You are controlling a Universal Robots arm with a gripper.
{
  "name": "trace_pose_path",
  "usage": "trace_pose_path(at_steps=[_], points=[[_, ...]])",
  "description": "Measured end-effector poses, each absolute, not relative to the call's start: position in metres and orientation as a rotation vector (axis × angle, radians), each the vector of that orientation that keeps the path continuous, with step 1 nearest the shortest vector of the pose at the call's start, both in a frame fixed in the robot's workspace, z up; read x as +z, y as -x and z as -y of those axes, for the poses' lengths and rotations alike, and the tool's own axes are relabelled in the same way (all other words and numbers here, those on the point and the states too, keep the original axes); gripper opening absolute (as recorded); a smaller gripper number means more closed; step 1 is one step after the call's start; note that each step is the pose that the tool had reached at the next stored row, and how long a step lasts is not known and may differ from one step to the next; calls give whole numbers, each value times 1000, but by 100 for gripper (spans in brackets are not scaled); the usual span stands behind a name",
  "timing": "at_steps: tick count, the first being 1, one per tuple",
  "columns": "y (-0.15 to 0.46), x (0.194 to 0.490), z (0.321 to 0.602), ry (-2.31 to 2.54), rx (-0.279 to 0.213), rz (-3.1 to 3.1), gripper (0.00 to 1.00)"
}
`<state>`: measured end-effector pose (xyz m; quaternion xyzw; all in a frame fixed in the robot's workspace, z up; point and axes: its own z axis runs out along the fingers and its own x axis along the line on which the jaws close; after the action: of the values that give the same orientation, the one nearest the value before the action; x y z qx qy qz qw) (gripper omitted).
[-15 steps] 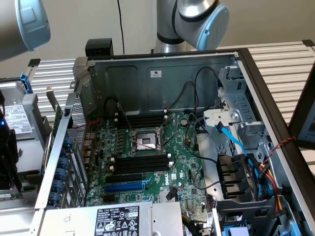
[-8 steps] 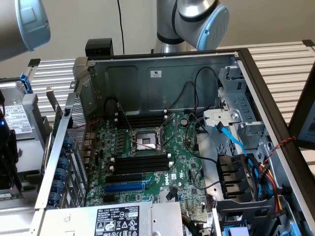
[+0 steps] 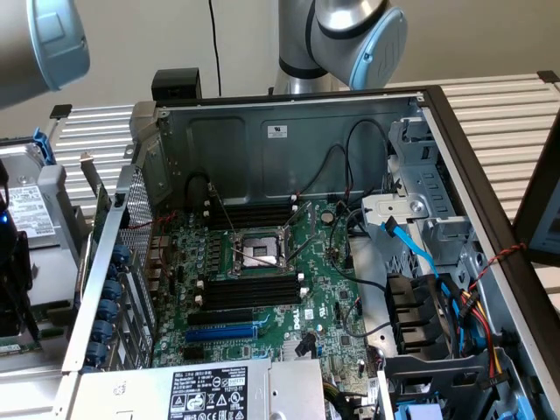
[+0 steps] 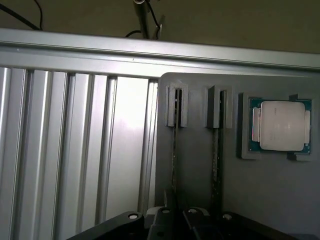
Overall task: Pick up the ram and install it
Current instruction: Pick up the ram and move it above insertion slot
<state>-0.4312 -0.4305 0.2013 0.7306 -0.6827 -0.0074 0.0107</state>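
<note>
ram (image 4: pixel 174 150) on edge in gray holder (image 4: pixel 196 165)

The motherboard (image 3: pixel 319 302) was green, its memory slots (image 3: pixel 249 291) black and one slot (image 3: pixel 220 333) blue. Beside the motherboard ran a light blue cable (image 3: pixel 411 248). The ribbed surface (image 4: pixel 75 150) was silver, the holder (image 4: pixel 195 165) grey, the ram (image 4: pixel 174 150) dark edge-on, and the processor (image 4: pixel 281 125) silver on green.

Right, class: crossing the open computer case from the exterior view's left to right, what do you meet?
Row of blue clips, CPU socket, light blue cable, bundle of red, yellow and black wires.
</note>
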Motion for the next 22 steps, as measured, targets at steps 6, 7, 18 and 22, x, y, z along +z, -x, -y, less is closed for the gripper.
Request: trace_pose_path(at_steps=[6, 7, 18, 22], points=[[431, 203, 431, -2277, -23, 2134, 12], [431, 204, 431, -2275, -23, 2136, 12], [432, 216, 431, -2255, -22, 2157, 12], [432, 227, 431, -2251, -23, 2162, 12]])
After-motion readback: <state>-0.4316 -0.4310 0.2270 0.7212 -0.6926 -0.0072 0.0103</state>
